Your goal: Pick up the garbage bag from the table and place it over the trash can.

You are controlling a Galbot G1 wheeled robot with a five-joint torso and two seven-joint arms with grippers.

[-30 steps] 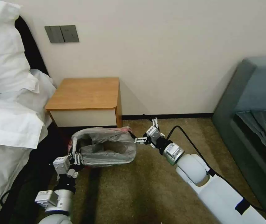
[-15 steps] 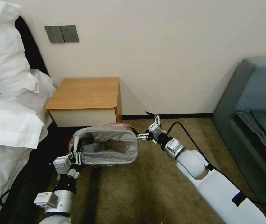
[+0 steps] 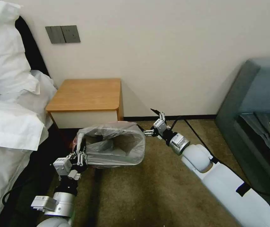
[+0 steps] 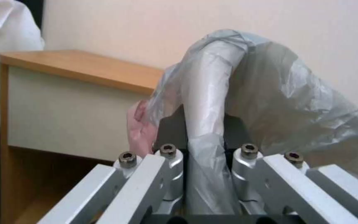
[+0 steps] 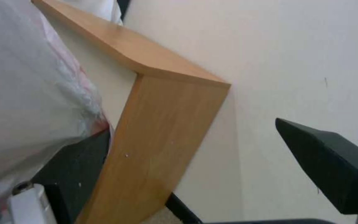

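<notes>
L claw (image 3: 79, 156) clamped on garbage bag (image 3: 116, 143) edge at bin's near-left corner; film pinched betw fingers (image 4: 167, 174). R claw (image 3: 151, 126) spread wide, one fingertip touching bag at far-right rim. Bag drapes over trash can (image 3: 124, 148) on carpet, in front of wooden nightstand (image 3: 86, 94); bin interior lined with grey film.

White pillows (image 3: 5, 66) and bedding (image 3: 8, 126) at nine o'clock. Grey wall plate (image 3: 62, 34) at eleven o'clock on cream wall (image 3: 173, 47). Grey-blue sofa (image 3: 258, 94) at three o'clock. Olive-brown carpet (image 3: 154, 189) at six o'clock, with dark skirting (image 3: 188, 117) above.
</notes>
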